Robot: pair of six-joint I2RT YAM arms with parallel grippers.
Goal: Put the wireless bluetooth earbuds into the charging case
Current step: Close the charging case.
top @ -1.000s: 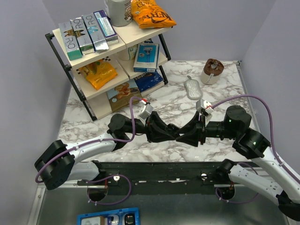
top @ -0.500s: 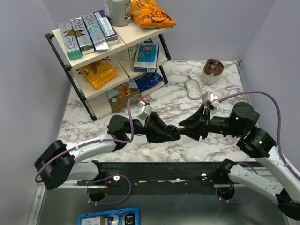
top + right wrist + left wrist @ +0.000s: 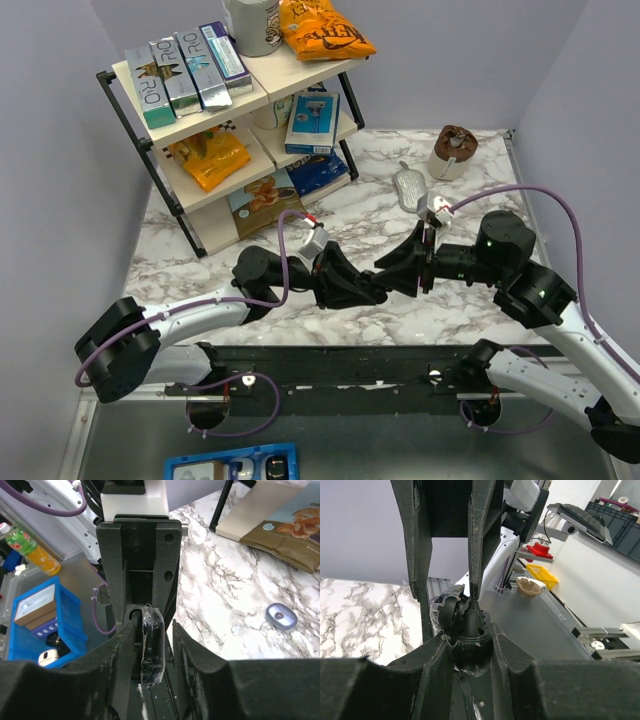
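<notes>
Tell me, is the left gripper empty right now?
No, in the left wrist view the left gripper is shut on a dark round object wrapped in clear film.

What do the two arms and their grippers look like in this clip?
The left arm and right arm have white links, black joints and a purple cable each. The left gripper and right gripper are black with wedge-shaped fingers.

We record a white table (image 3: 480, 190) with grey veining, purple cables (image 3: 530, 187), an orange snack bag (image 3: 322, 30), a bright blue bin (image 3: 70, 630), and a black item (image 3: 151, 640) wrapped in clear film.
</notes>
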